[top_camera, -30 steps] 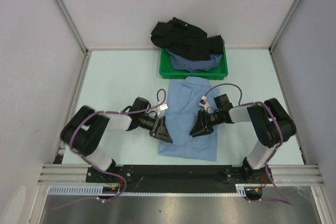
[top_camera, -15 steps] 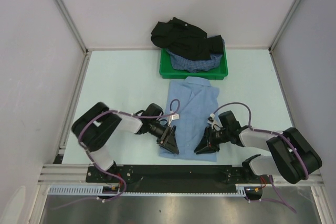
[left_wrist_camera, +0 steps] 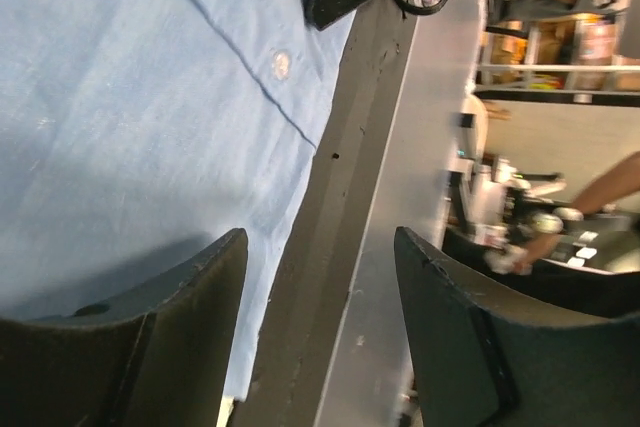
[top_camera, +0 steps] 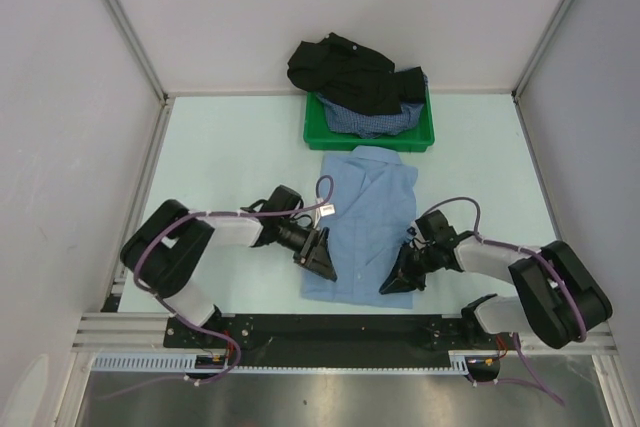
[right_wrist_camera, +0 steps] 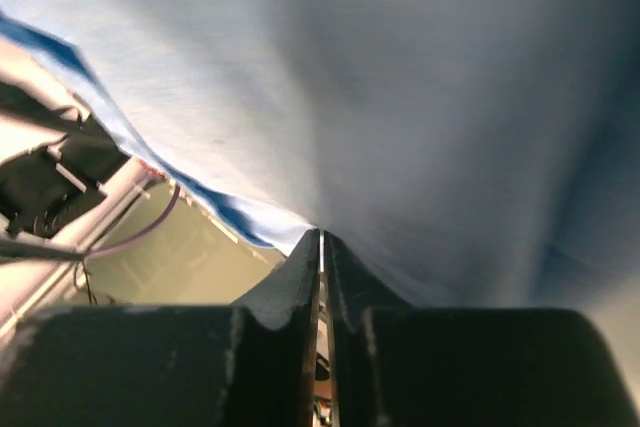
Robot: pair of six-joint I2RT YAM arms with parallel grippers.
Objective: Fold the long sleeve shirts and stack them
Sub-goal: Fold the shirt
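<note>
A light blue long sleeve shirt lies flat in the middle of the table, collar toward the far side. My left gripper sits low at its near left corner. In the left wrist view this gripper is open, one finger over the blue cloth, the other past the table edge. My right gripper is at the near right corner. The right wrist view shows it shut on the blue hem. A black shirt and a dark-blue checked shirt are heaped at the back.
The green tray holding the two dark shirts stands against the back wall. White side walls with metal posts close in the table. A black rail and an aluminium frame run along the near edge, just on the near side of both grippers.
The right gripper moved from mid-shirt to its near edge. The right jaws closed on the hem. The left gripper stayed open and shifted slightly back up the left edge.
</note>
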